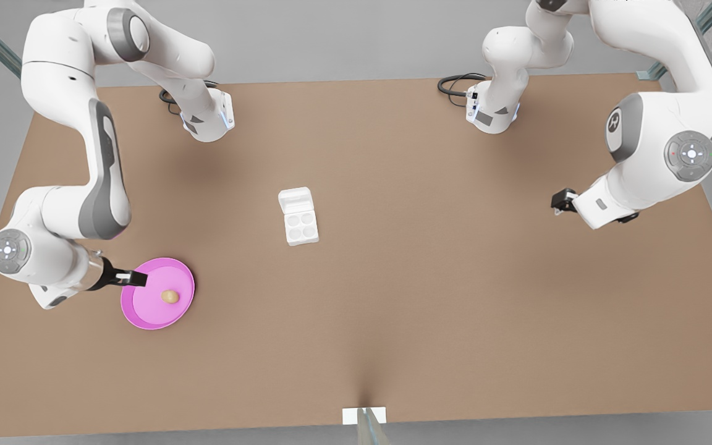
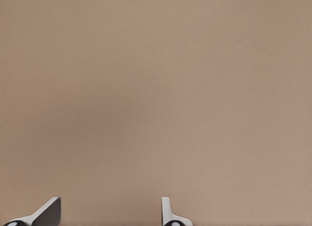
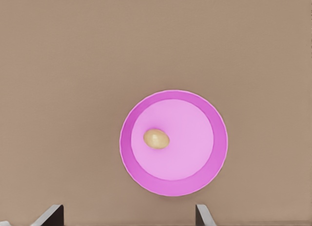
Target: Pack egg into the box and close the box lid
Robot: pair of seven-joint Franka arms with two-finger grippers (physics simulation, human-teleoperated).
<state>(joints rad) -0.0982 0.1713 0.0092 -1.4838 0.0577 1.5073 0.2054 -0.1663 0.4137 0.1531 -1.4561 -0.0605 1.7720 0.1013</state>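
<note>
I hold the right gripper with jaws wide above the plate, the egg just ahead, ready to grasp. The left gripper waits over bare desk, jaws wide too, well apart from the box, whose lid lies open for loading.

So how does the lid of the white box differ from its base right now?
The lid is a plain shallow flap, while the base has four round cups. The lid lies folded open, on the side farther from the camera in the front view; the base lies nearer. Both are white, similar in size, joined at one edge, and hold nothing; the egg sits on the pink plate.
</note>
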